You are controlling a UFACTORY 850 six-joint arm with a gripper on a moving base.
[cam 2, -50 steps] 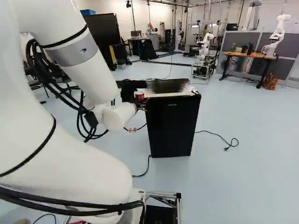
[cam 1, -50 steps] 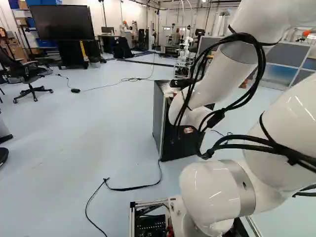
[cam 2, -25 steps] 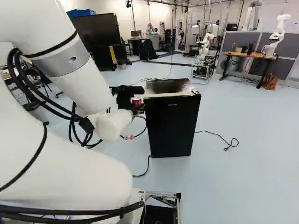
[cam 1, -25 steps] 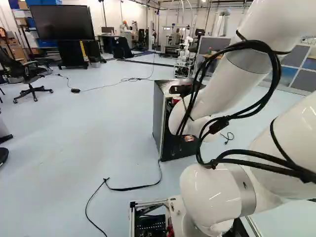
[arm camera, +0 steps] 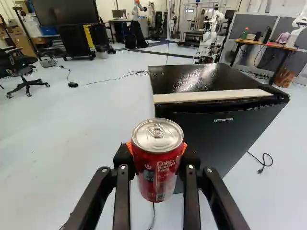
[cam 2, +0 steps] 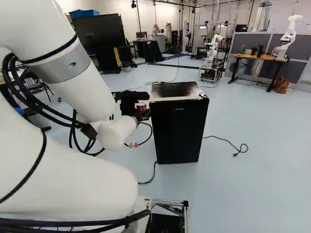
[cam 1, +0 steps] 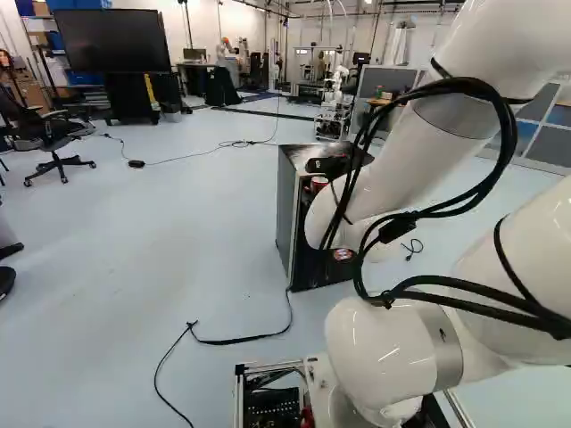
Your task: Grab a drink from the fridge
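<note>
The white arm (cam 2: 63, 179) is rising from the lower left of the right base view, and its hand (cam 2: 141, 112) is clamping 1 red can (arm camera: 157, 172) upright between 2 orange pads (arm camera: 129, 147). Beyond the can, the black fridge (cam 2: 177, 131) is standing near that frame's middle. Farther back, 1 chair (cam 1: 55, 143) is standing at the left base view's upper left, 1 worktop (cam 2: 262, 58) is occupying the right base view's upper right, and 1 dark screen (cam 1: 111, 40) is standing behind the chair.
</note>
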